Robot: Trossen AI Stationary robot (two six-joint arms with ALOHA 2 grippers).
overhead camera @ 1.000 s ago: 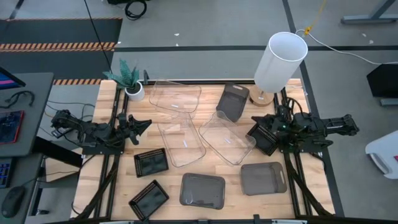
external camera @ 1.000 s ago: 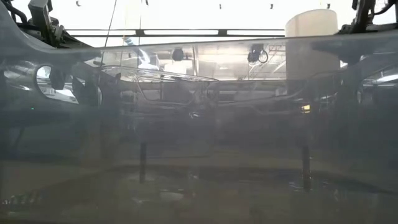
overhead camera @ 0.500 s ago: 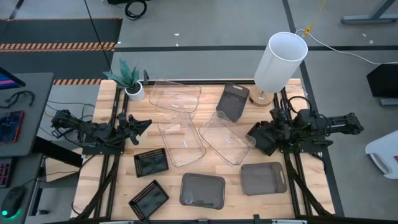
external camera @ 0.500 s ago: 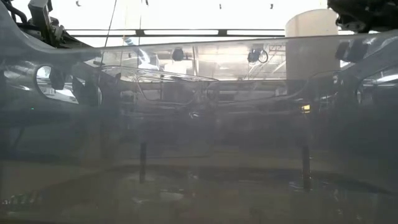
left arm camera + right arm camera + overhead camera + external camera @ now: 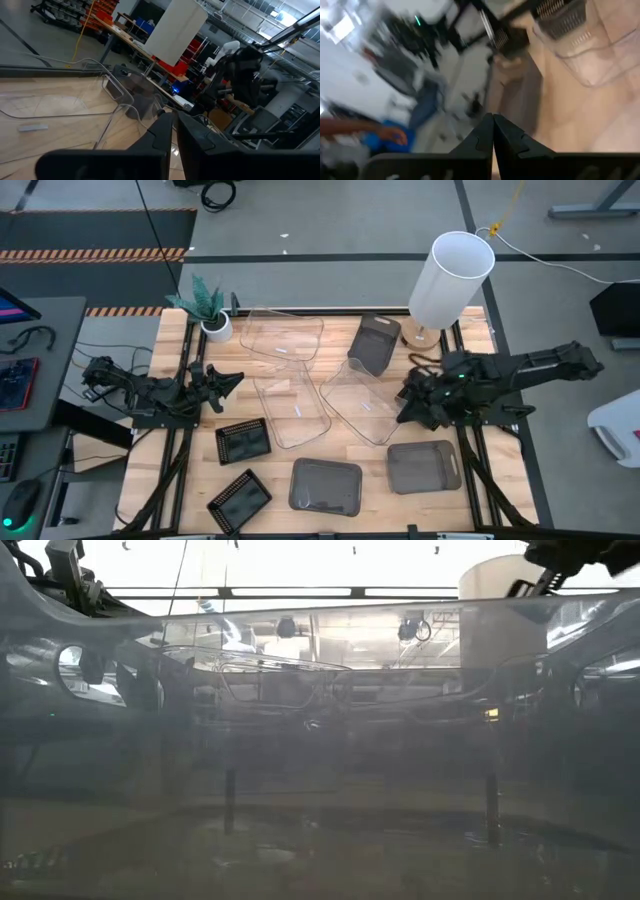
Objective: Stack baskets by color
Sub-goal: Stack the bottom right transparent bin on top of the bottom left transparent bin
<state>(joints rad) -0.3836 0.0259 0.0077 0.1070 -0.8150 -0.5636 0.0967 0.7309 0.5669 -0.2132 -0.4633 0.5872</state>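
Three clear baskets lie at the table's middle: one at the far side (image 5: 282, 335), one in the centre (image 5: 290, 408), one right of it (image 5: 365, 400). Smoky-grey baskets sit far behind (image 5: 375, 343) and near the front edge (image 5: 326, 485), (image 5: 424, 466). Two black slatted baskets (image 5: 243, 442), (image 5: 240, 500) rest at the near left. My right gripper (image 5: 404, 404) hovers shut by the right clear basket's right rim; its shut tips also show in its wrist view (image 5: 493, 118). My left gripper (image 5: 234, 379) waits shut at the table's left, touching nothing (image 5: 173, 118).
A tall white lamp shade (image 5: 452, 278) stands at the far right, behind my right arm. A small potted plant (image 5: 208, 308) stands at the far left corner. In the low view a smoky-grey basket wall (image 5: 320, 760) fills nearly the whole picture.
My right arm has risen from its folded pose and stretched toward the table's middle, with the wrist rolling and the gripper swinging toward the right clear basket. Its fingers have stayed shut. The baskets have not moved.
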